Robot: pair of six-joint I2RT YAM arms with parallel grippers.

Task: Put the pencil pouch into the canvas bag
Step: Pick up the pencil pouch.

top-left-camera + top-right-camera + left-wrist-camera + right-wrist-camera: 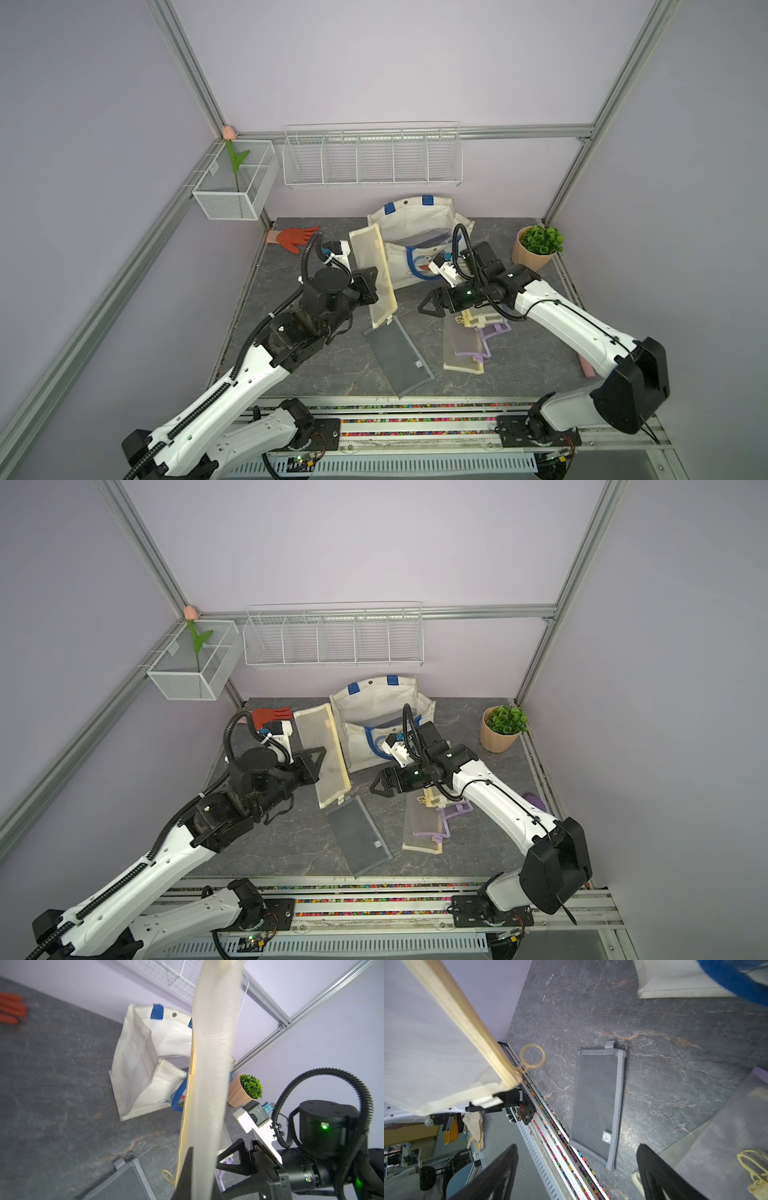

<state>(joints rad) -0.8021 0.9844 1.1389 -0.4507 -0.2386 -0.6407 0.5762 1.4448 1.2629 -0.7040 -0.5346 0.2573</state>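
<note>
The pencil pouch (372,274) (322,754) is a long cream mesh pouch held up off the table, tilted on edge. My left gripper (368,287) (312,766) (199,1178) is shut on its lower part. It fills the middle of the left wrist view (212,1064); its zip edge and ring pull cross the right wrist view (436,1043). The canvas bag (415,224) (374,704) (135,1059) stands open-topped just behind and right of the pouch. My right gripper (430,305) (380,785) (577,1147) hangs open right of the pouch, holding nothing.
A grey pouch (399,357) (598,1101) lies flat at the front centre. Cream and purple pouches (463,349) are stacked under the right arm. A potted plant (536,247) stands back right, a red glove (293,239) back left. Wire baskets (372,156) hang on the wall.
</note>
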